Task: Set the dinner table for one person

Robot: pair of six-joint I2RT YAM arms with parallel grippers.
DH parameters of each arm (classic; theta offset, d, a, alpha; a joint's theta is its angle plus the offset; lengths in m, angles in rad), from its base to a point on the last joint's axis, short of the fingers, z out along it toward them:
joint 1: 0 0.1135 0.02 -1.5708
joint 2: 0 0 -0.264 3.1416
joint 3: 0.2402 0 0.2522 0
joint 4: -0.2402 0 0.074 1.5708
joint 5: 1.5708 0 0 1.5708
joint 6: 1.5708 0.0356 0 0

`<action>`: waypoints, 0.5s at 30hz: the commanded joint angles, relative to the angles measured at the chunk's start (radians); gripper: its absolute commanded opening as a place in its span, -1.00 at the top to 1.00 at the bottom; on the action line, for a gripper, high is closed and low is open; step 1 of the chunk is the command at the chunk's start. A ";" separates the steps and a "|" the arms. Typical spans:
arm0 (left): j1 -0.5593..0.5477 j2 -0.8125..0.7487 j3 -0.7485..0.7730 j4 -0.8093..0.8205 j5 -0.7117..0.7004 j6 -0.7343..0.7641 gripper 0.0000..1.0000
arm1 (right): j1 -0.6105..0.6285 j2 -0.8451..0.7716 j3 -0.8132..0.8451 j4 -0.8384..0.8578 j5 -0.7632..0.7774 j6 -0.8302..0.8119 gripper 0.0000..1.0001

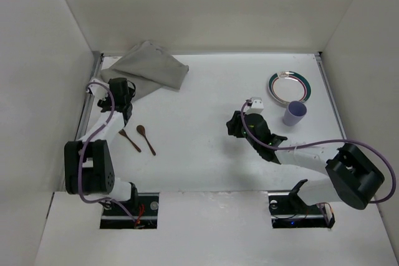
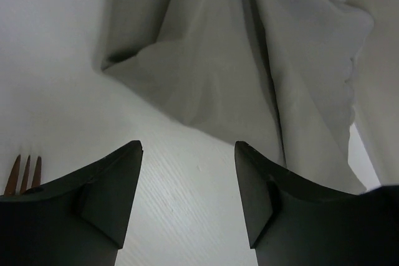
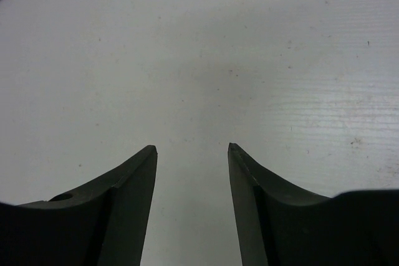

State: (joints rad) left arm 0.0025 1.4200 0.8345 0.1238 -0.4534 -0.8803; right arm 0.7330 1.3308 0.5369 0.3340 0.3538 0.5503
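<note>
The dinner table [image 1: 199,160] is a white top. On its back left lies a crumpled grey cloth mat [image 1: 149,66]. My left gripper [image 1: 126,105] hovers at the mat's near edge. In the left wrist view that gripper [image 2: 187,147] is open over bare white top, with the mat [image 2: 249,60] just ahead. A wooden fork [image 1: 129,140] and a wooden spoon [image 1: 146,138] lie side by side nearby; the fork's tines [image 2: 24,174] show at the left. My right gripper [image 1: 235,124] is mid-table, and in its wrist view it [image 3: 192,147] is open above bare tabletop [image 3: 206,42].
A white plate [image 1: 288,86] with a green and red rim sits at the back right. A lilac cup [image 1: 294,114] stands just in front of it. Metal rails [image 1: 87,104] run along the side edges, and white walls enclose the table.
</note>
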 commanded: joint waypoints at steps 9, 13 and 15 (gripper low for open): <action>0.153 0.310 0.236 0.047 0.113 0.026 -0.15 | 0.003 -0.004 0.031 0.069 -0.012 0.002 -0.14; 0.152 0.399 0.304 0.013 0.116 0.044 -0.07 | 0.003 0.024 0.046 0.057 -0.018 -0.003 -0.14; 0.141 0.424 0.304 0.019 0.130 0.038 0.17 | 0.003 0.016 0.044 0.065 -0.006 -0.013 -0.14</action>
State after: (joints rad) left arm 0.1528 1.8328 1.0969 0.1497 -0.3538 -0.8536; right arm 0.7330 1.3445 0.5438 0.3462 0.3397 0.5491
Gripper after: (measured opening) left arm 0.445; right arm 0.569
